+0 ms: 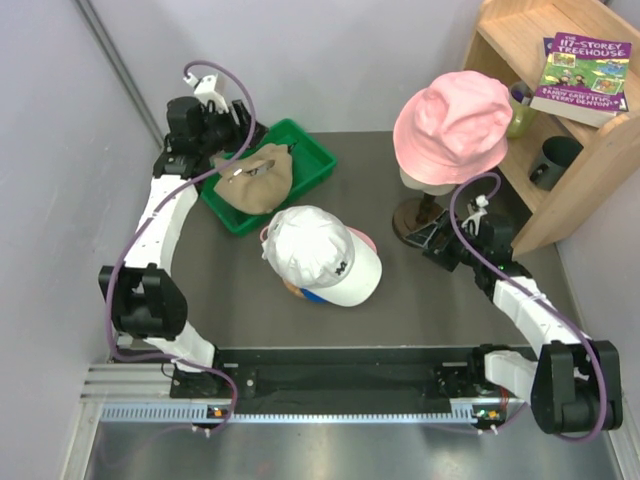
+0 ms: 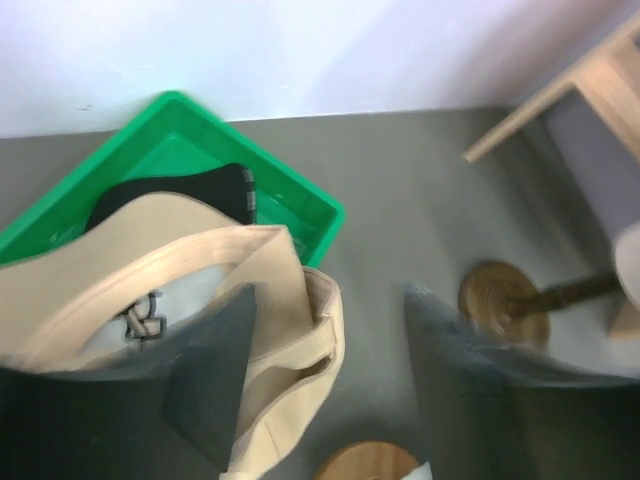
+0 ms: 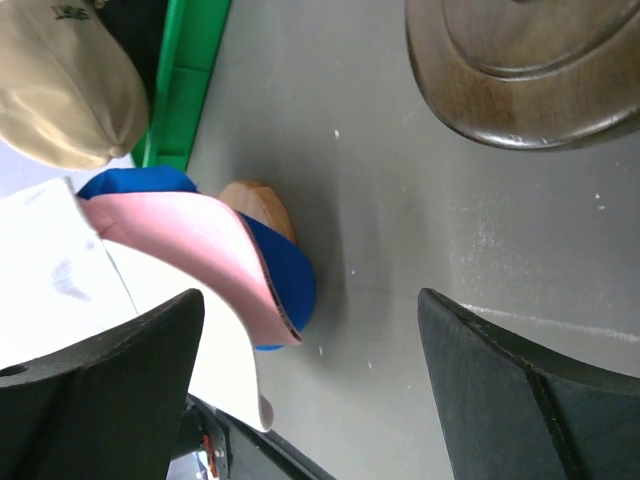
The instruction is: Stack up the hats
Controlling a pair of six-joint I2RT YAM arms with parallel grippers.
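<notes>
A white cap (image 1: 320, 255) sits on top of a pink cap (image 1: 366, 240) and a blue cap (image 1: 313, 296), stacked on a wooden knob stand mid-table. The right wrist view shows the white (image 3: 50, 280), pink (image 3: 190, 240) and blue (image 3: 285, 275) peaks. A tan cap (image 1: 258, 180) lies upturned over a black cap (image 2: 170, 195) in the green tray (image 1: 305, 150). My left gripper (image 1: 255, 131) is open at the tan cap (image 2: 270, 300), whose rim lies just inside the left finger (image 2: 210, 380). My right gripper (image 1: 435, 243) is open and empty, low by the stack.
A pink bucket hat (image 1: 452, 125) sits on a cream mannequin head whose round wooden base (image 1: 415, 218) stands beside my right gripper (image 3: 310, 380). A wooden shelf (image 1: 590, 160) at the right holds a book (image 1: 582, 75), a green mug and a black cup (image 1: 555, 160). Walls close in left and behind.
</notes>
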